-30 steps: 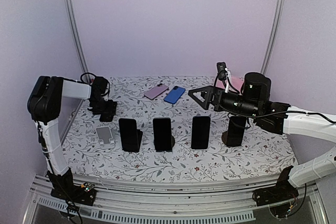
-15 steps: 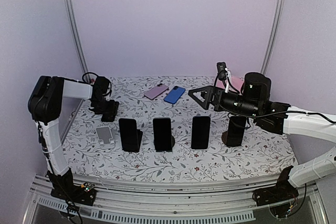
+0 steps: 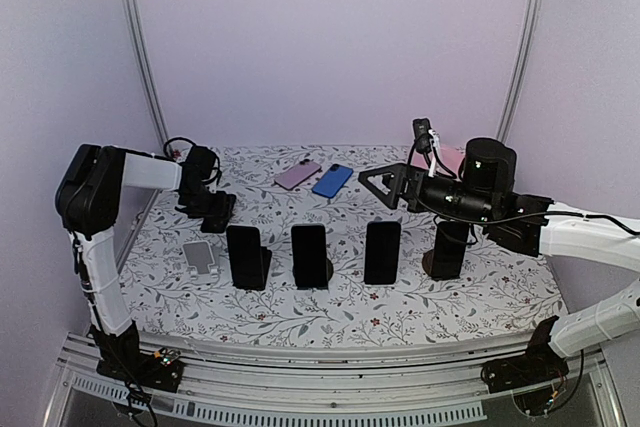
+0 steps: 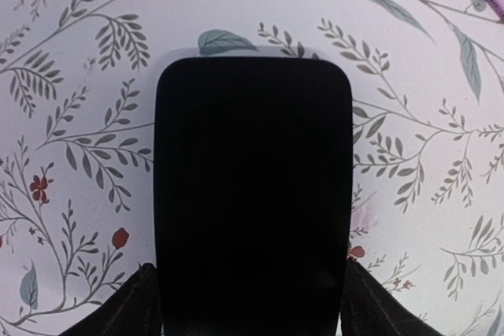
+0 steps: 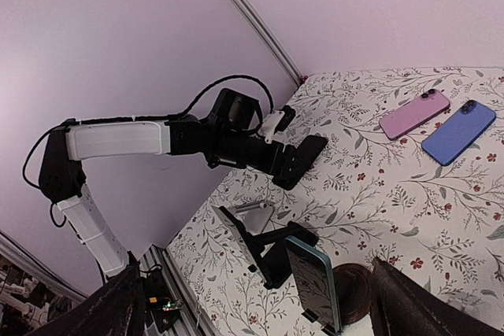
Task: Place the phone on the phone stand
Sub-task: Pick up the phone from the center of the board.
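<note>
Grips a black phone (image 4: 252, 186) in the left gripper (image 3: 213, 210), jaws drawn in partway so that one finger (image 4: 130, 304) presses each long edge near the phone's lower end. Holds it down at the floral tablecloth (image 3: 480, 297), one dark face toward the wrist camera, free end pointing away from the arm. Has it at the far left of the table, just beyond the left end of the row of stands. Looks level rather than tilted from the right wrist. Reaches there with the left arm (image 3: 140, 172) stretched rightward from its tall shoulder at the left edge.

Nearer and slightly left, apart from the phone, on the cloth: a silver stand (image 3: 200, 256) with nothing on it. To its right, in a line across the table: four propped phones (image 3: 310, 255), each black and upright on a dark stand, the rightmost partly hidden behind the right arm (image 3: 590, 237).

Holds the right gripper (image 3: 374, 189) spread wide, nothing between the fingers, hanging above the cloth just beyond the third propped phone.

Lying flat at the far middle: a pink phone (image 3: 297, 174) and a blue phone (image 3: 332, 180), side by side and just apart.
</note>
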Action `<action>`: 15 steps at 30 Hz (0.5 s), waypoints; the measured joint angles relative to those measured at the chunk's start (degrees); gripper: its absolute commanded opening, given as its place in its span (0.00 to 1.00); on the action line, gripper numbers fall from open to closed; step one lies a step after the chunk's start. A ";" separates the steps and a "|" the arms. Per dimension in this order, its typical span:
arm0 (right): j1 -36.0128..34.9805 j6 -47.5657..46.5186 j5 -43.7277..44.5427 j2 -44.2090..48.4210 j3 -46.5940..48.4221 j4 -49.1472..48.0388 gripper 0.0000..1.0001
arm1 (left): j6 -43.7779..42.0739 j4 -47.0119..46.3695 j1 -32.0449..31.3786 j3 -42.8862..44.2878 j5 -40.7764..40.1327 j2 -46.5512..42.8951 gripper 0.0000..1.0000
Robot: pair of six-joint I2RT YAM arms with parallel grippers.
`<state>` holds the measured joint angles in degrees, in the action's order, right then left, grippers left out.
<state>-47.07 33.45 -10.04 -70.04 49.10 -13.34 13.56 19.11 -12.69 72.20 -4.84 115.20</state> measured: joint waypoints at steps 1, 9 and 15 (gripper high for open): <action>0.00 0.00 0.02 0.00 0.00 0.00 0.99 | 0.02 0.00 -0.07 0.00 0.13 -0.07 0.63; 0.00 -0.02 -0.04 -0.42 0.02 -0.11 0.99 | 0.17 0.15 -0.70 -0.07 1.49 -1.03 0.63; 0.00 0.00 -0.22 -2.40 0.09 -0.46 0.99 | 0.15 0.02 -1.68 -0.20 2.01 -3.80 0.63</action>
<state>-47.07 33.45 -10.26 -72.44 49.19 -13.80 13.72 19.14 -14.37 72.01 -2.83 111.39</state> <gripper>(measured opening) 0.989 0.714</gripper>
